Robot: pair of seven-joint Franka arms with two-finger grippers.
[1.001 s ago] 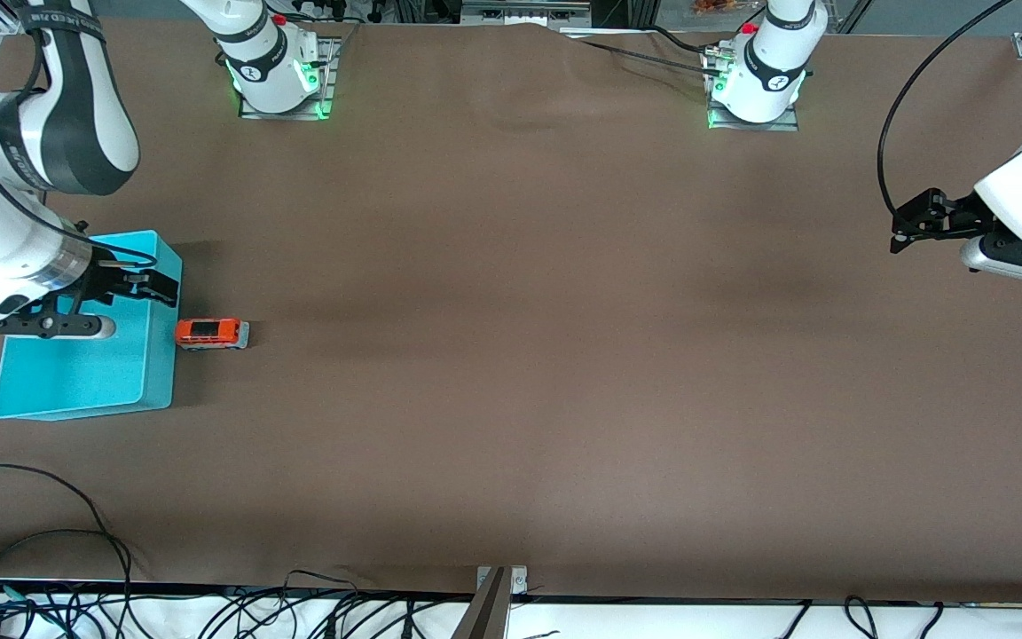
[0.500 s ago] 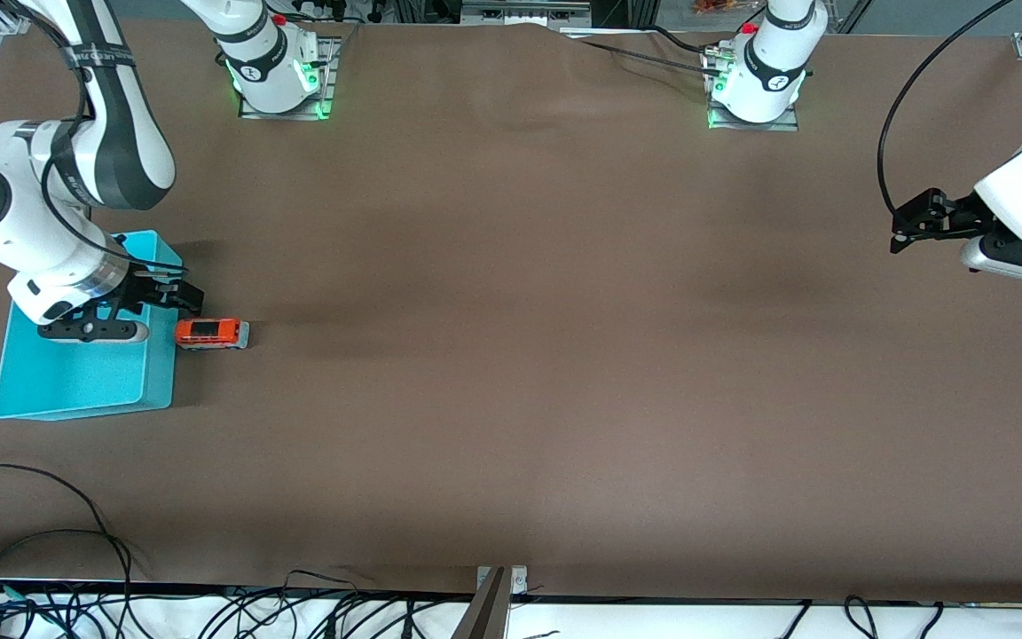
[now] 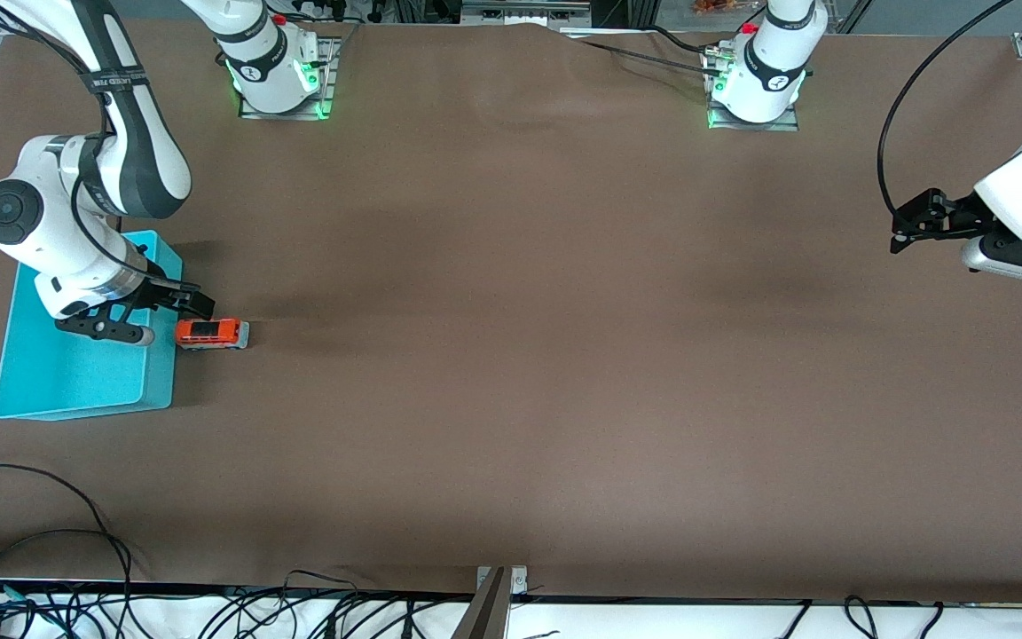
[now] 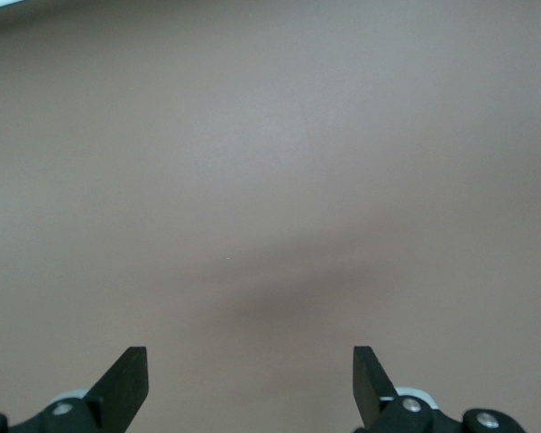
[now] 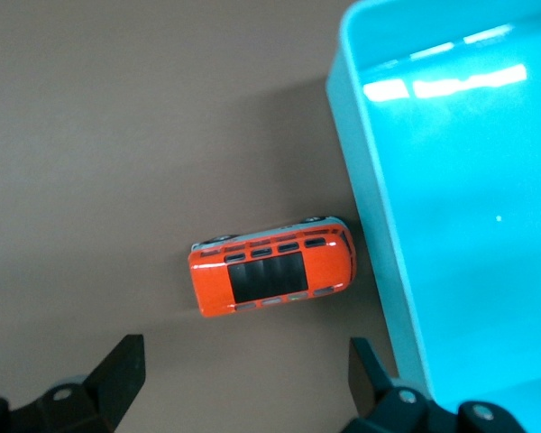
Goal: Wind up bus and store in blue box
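right claw [image 3: 176, 302] hangs with its fingers spread wide and nothing between them, over the edge of the blue box [image 3: 76, 373] where the box wall meets the bus [image 3: 211, 333]. its wrist view looks straight down: the two dark fingertips [image 5: 117, 374] frame the bus [image 5: 272, 278] and the box wall [image 5: 370, 234].

the bus stands on its wheels on the brown desk [image 3: 564, 355], just beside the box's long wall at the side toward the left arm's end; whether one end touches the wall is hard to say. its dark roof panel faces up. the blue box sits at the right arm's end of the desk, open side up, with nothing seen inside it.

left claw [image 3: 906, 226] waits well apart from all this, over the bare desk at the left arm's end. its fingers [image 4: 126, 383] also stand wide apart and hold nothing, and its wrist view shows only the brown desk surface [image 4: 270, 180].
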